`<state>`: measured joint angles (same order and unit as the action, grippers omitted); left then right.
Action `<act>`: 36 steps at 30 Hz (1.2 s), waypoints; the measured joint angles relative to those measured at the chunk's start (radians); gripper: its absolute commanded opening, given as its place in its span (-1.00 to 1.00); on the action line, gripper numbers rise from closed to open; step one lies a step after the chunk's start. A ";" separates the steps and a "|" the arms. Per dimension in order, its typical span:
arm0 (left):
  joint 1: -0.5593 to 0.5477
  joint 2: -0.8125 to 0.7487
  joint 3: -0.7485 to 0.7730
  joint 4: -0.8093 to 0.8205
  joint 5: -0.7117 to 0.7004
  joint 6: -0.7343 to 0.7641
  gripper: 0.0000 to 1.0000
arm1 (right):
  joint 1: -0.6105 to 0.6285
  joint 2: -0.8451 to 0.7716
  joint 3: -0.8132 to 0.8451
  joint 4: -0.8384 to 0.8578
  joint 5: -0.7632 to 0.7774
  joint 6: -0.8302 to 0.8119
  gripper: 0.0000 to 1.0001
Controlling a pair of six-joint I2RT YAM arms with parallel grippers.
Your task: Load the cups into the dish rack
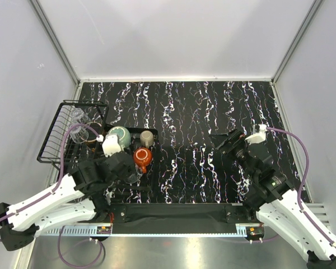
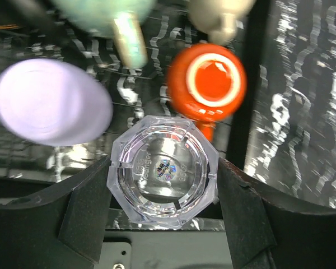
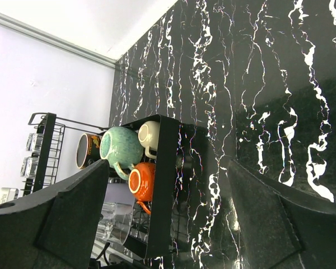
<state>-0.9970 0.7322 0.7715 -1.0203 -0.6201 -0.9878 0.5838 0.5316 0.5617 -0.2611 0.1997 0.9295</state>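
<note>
Nearest us, the L gripper (image 2: 163, 190) is clamped on a clear glass (image 2: 161, 179), pressing two opposite flat sides, jaws only as wide as the glass. The glass is eight-sided. One end faces the wrist cam, so its long axis runs straight away from the cam. It is held above the near end of the dish rack (image 1: 61, 131) tray. A small multicolour sticker (image 2: 167, 167) and raised lettering show on it, too blurred to read. Just beyond are the lavender cup (image 2: 50, 101) and the red cup (image 2: 210, 84), whose handle points back at the glass. The R gripper (image 3: 168, 224) is spread wide, empty, above the marble table (image 1: 201, 112), well apart from the rack. Farther off are the teal mug (image 3: 120, 147), the beige mug (image 3: 148, 134) and the dark mug (image 3: 87, 150) w/ yellow print we can't read.
</note>
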 measured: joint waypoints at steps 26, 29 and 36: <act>0.000 0.132 -0.101 0.050 -0.156 -0.156 -0.73 | 0.000 0.055 -0.002 0.015 -0.010 -0.001 0.86; 0.000 0.157 -0.111 0.056 -0.161 -0.159 -0.49 | 0.000 0.058 -0.010 0.031 -0.010 0.000 0.86; 0.000 0.160 -0.111 0.076 -0.164 -0.163 0.36 | 0.000 0.072 -0.016 0.051 -0.021 0.002 0.85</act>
<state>-0.9970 0.8921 0.6601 -0.9443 -0.7837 -1.1503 0.5838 0.6041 0.5453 -0.2100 0.1791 0.9310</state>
